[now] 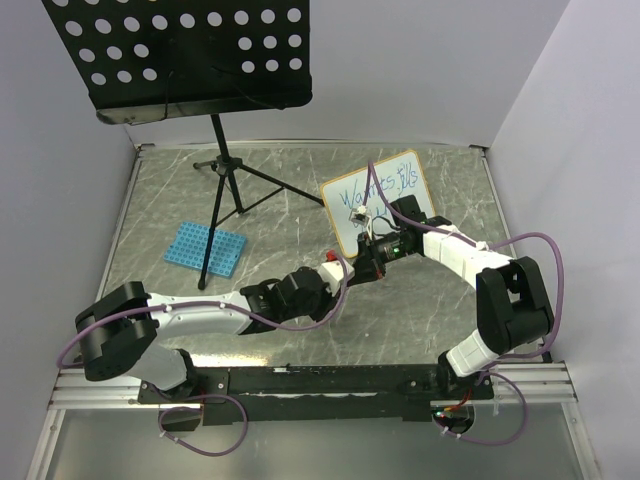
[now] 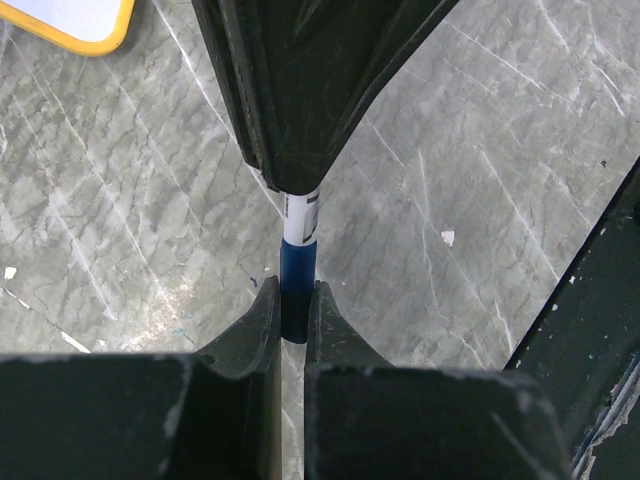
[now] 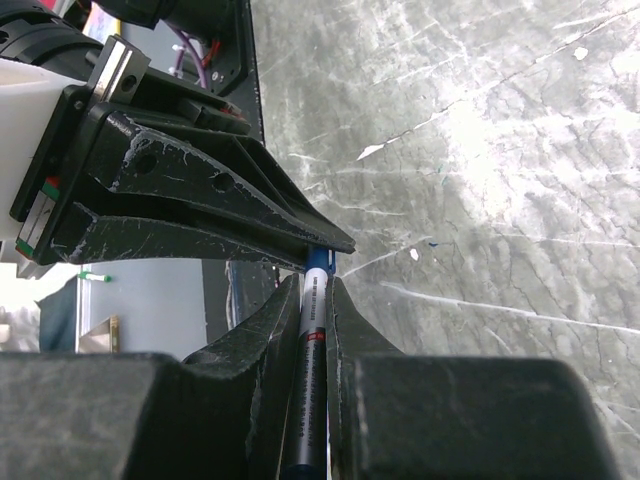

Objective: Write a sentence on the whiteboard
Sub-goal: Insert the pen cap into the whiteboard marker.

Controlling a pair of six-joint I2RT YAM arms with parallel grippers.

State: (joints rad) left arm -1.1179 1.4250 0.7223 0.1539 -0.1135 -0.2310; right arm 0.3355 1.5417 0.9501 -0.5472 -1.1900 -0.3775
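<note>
The whiteboard (image 1: pixel 395 215) lies flat at an angle at the back right, and its orange corner (image 2: pixel 100 40) also shows in the left wrist view. The sentence (image 1: pixel 378 188) is blue handwriting across the board. In front of the board the two grippers meet tip to tip on one marker. My left gripper (image 2: pixel 296 292) (image 1: pixel 338 270) is shut on the marker's blue cap (image 2: pixel 297 275). My right gripper (image 3: pixel 316 285) (image 1: pixel 368 257) is shut on the marker's white barrel (image 3: pixel 312 360), whose blue cap end (image 3: pixel 320 260) pokes out at the left gripper's fingers (image 3: pixel 200 210).
A black perforated music stand (image 1: pixel 180 55) on a tripod (image 1: pixel 225 170) stands at the back left. A blue perforated rack (image 1: pixel 205 245) lies by its feet. Grey walls close in the marbled table (image 1: pixel 300 190) on three sides.
</note>
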